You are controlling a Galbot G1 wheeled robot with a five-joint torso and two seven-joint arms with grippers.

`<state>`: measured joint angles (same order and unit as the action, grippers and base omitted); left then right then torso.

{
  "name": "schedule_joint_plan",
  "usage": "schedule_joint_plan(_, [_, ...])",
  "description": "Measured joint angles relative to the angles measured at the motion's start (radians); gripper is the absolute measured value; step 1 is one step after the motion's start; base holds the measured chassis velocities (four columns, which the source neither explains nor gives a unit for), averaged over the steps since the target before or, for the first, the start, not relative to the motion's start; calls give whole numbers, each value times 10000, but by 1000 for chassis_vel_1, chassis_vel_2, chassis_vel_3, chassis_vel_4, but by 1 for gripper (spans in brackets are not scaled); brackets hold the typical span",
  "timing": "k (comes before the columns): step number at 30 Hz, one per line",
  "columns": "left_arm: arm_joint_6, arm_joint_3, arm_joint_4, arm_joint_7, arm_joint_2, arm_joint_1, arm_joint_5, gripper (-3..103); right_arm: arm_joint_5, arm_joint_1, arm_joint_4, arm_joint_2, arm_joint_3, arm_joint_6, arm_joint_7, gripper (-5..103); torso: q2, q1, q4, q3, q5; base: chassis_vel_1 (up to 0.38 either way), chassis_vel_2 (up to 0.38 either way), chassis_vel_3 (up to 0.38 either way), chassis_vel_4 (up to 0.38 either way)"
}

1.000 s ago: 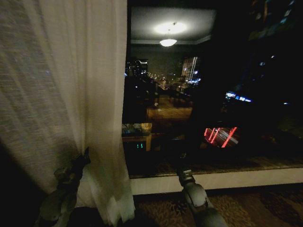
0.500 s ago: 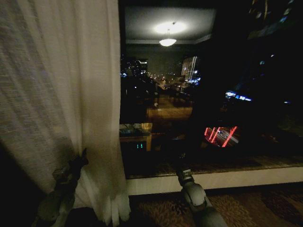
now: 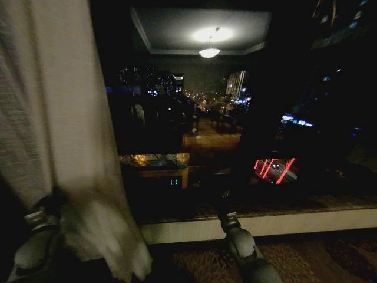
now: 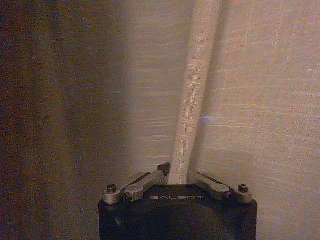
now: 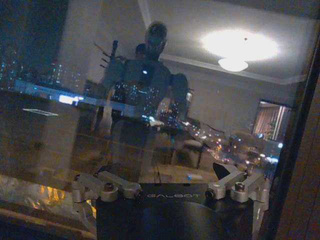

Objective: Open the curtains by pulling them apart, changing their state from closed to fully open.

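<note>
Holding: left end effector [image 4: 176, 176] has its fingers pressed together on a gathered pleat of the sheer curtain [image 4: 197, 90], low on the panel; in the head view the same left end effector [image 3: 46, 213] sits at the lower left, with fabric bunched around it.
Curtain position: sheer off-white curtain [image 3: 56, 135] hangs bunched at the left edge of the window [image 3: 235, 118], which is uncovered across the middle and right.
Right arm: right end effector [image 5: 170, 187] has its fingers spread and grips nothing, pointed at the glass; in the head view the right end effector [image 3: 230, 221] sits low at centre, close to the pale window sill [image 3: 283, 224].
Handling, judged: fabric looks light, soft and loosely woven, so it should slide along with little effort; it will fold and slip rather than push, so a pinch on a bundled pleat near the inner edge seems the sound hold. A snag or hard tug could strain the fine weave.
Left wrist view adds: the pinched pleat rising as a tight roll between the fingers, the weave, and a darker brown drape [image 4: 45, 110] beside the sheer.
Right wrist view adds: the robot's own reflection and the ceiling light in the glass.
Head view adds: how much of the window is uncovered.
</note>
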<state>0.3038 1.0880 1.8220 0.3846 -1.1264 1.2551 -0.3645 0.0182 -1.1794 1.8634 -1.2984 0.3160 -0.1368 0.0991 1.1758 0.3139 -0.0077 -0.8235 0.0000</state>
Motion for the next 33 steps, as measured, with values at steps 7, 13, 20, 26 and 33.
schedule_joint_plan(7, [80, 967, -525, 892, 451, 159, 11, 0, -31, -18, -7, -145, -247, 12, -1, 100, -1, 0, 5, 0, -4, 0, 0, 0, 0])
schedule_joint_plan(13, [230, 533, 661, -648, 109, 668, 124, 11, -38, 20, 14, -153, -294, 12, 0, 100, 0, 0, 1, 0, 0, 0, 0, 0, 0])
schedule_joint_plan(20, [681, -139, 1920, -2424, -460, 1256, -176, 32, -18, 133, -198, -65, -73, 44, 1, 100, -1, 0, 0, -1, 3, 0, 0, 0, 0])
schedule_joint_plan(26, [1022, -506, 2893, -3534, -896, 1811, -898, 54, -3, 387, -548, -136, 6, 107, -1, 100, -1, -1, 1, 0, 4, 0, 0, 0, 0])
schedule_joint_plan(33, [1059, -821, 2828, -3853, -722, 1604, -1062, 86, -18, 532, -859, -296, 0, 159, -6, 100, -1, 0, 1, -1, 3, 0, 0, 0, 0])
